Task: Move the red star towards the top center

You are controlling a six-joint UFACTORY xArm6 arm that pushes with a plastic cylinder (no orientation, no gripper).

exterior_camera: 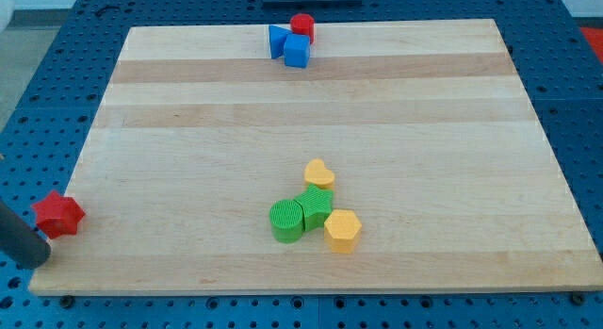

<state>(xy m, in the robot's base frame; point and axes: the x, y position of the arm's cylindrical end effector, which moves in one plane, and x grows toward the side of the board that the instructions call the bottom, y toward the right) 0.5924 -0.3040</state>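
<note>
Beside my tip [36, 258], the red star [58, 215] bears no writing.

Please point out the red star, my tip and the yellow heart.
red star [58, 215]: camera view, centre of its top face.
my tip [38, 256]: camera view, rod's lower end.
yellow heart [319, 172]: camera view, top face.

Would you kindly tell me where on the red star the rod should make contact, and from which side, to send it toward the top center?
Push, since there is nothing to grip with. Contact the red star on its lower-left face, where my tip already sits. The star lies at the wooden board's left edge, so driving up and rightward sends it toward the red cylinder and blue blocks.
</note>
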